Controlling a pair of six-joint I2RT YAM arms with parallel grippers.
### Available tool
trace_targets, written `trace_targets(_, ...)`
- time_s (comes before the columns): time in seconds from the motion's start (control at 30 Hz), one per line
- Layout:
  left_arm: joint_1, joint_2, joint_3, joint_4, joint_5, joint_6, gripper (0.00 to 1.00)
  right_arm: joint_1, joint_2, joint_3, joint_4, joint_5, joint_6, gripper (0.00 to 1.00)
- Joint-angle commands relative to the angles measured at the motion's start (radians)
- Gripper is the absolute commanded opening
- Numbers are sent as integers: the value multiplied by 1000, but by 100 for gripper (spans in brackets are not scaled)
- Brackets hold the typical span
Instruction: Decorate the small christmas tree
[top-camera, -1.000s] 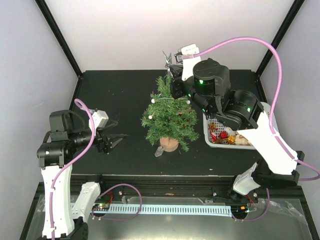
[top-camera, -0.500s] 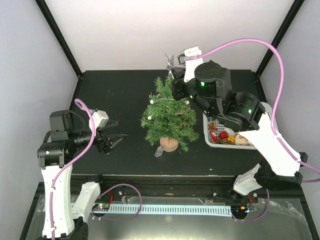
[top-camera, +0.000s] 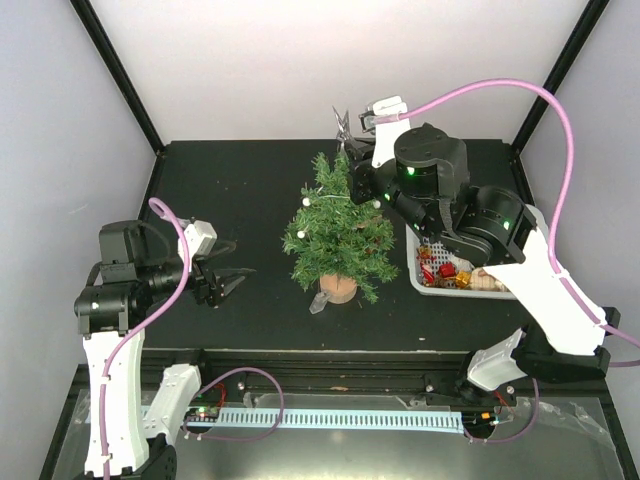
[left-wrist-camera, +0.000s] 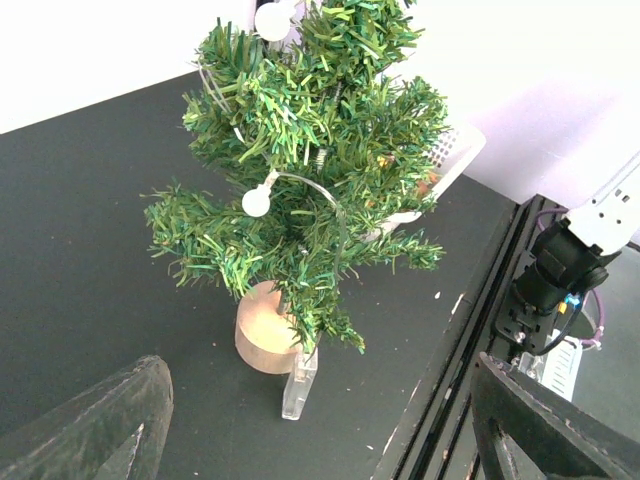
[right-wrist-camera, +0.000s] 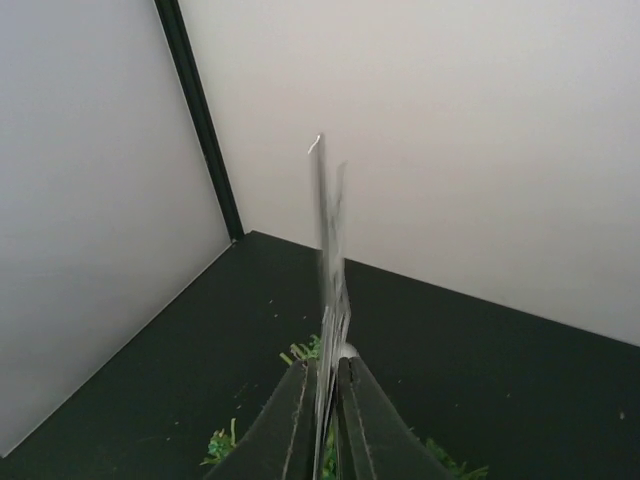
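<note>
There's the small christmas tree (top-camera: 338, 232) in the middle of the table (top-camera: 230, 180), basket (top-camera: 500, 292) just to its right, left gripper (top-camera: 222, 268) well off left. Right gripper (top-camera: 345, 136) is at the treetop, a flat ornament (right-wrist-camera: 328, 250) between its fingers.

From high at the near edge we overlook the whole tabletop (top-camera: 230, 190), while our left wrist view faces the small christmas tree (left-wrist-camera: 300, 200) closely side-on and our right skims its top toward the back wall (right-wrist-camera: 450, 150).
</note>
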Motion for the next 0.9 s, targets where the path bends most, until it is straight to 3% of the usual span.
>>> trace_targets(0.0,-5,-11,-6,24,18,-8,82,-3,-10,-12,-39,-29,8,12)
trace_targets(0.23,-5,-15,-9,27,9,-7,82,-3,-16,-8,-38,-33,8,28)
trace_targets(0.57,-5,-25,-22,38,-1,-10,82,-2,-47,-38,-34,-9,12,41)
trace_targets(0.87,-5,-28,-38,43,-18,-1,82,-2,-197,-253,42,24,45,46)
